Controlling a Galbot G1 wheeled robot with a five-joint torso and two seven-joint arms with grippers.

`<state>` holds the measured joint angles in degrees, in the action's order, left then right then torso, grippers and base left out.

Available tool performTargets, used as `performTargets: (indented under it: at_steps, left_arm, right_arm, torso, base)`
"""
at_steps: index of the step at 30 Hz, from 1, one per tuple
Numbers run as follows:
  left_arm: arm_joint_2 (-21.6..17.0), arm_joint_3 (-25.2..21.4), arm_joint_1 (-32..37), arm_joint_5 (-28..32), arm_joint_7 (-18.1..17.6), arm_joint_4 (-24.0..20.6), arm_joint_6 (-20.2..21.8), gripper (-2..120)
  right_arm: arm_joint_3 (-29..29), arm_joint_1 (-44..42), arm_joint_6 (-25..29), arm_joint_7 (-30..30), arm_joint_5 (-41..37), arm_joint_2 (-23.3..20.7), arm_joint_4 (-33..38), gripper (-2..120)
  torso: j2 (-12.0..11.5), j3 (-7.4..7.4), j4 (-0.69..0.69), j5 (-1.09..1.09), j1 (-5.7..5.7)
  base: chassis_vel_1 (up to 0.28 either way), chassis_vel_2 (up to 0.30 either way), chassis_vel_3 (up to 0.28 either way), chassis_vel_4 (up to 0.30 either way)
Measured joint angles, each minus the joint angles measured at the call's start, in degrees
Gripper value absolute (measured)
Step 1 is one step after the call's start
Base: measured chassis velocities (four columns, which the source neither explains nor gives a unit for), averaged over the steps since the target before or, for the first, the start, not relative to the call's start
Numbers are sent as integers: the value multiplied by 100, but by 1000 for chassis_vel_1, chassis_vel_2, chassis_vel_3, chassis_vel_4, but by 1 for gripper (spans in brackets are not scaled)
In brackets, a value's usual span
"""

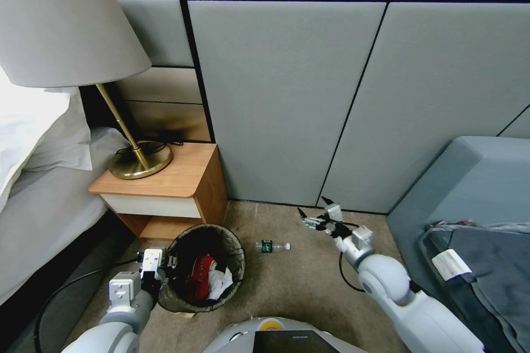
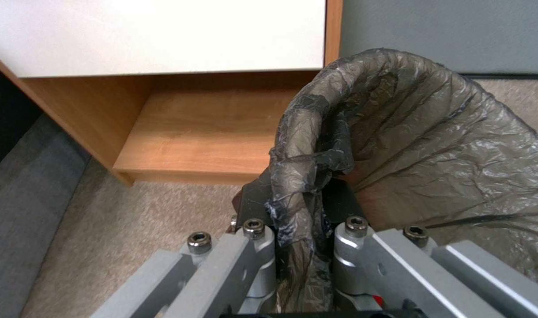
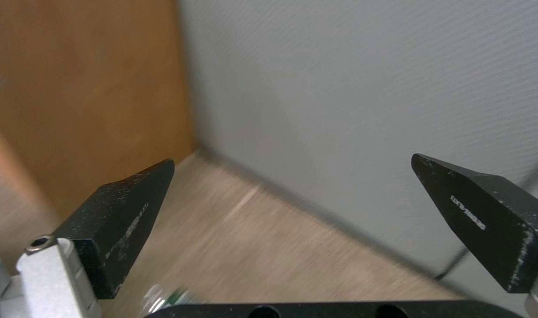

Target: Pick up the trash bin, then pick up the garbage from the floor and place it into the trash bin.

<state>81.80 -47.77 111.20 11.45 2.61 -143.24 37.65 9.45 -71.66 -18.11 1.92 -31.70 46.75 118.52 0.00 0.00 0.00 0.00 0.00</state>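
**Bin held at the rim, bottle waiting on the carpet**

Low in the frame's left, the left gripper (image 1: 165, 267) pinches the trash bin (image 1: 234, 256) by its crinkly, bag-lined rim. Just right of it lies the small clear bottle (image 1: 272, 246), probably light, smooth and apt to roll; its middle seems the best hold. Right of centre, the right gripper (image 1: 313, 210) hangs spread wide.

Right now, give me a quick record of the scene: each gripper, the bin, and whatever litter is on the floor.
left gripper: shut on the trash bin's bag-lined rim
right gripper: open, empty, above the carpet near the wall
bin contents: red-and-white wrapper, white paper
bottle: lying on the carpet between the bin and the right gripper
nightstand: behind the bin
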Motion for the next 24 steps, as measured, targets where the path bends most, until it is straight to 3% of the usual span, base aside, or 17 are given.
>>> performTargets:
  at_steps: [7, 13, 24]
  left_arm:
    - [11, -21, -36, 4, -4, 0, 11, 6]
    - [32, -20, -54, 18, -14, 0, 16, 6]
    - [32, -14, -44, 123, -46, 0, 55, 6]
  right_arm:
    - [-494, 813, -251, -918, -170, -250, -669, 100]
    - [-983, 1676, -303, -2122, -321, -347, -1521, 100]
    - [-2423, 3024, -80, -2819, -135, -108, -2827, 100]
  torso:
    - [0, 0, 0, 0, 0]
    - [0, 0, 0, 0, 0]
    - [0, 0, 1, -2, 0]
  base:
    - [0, 0, 0, 0]
    - [0, 0, 0, 0]
    - [0, 0, 0, 0]
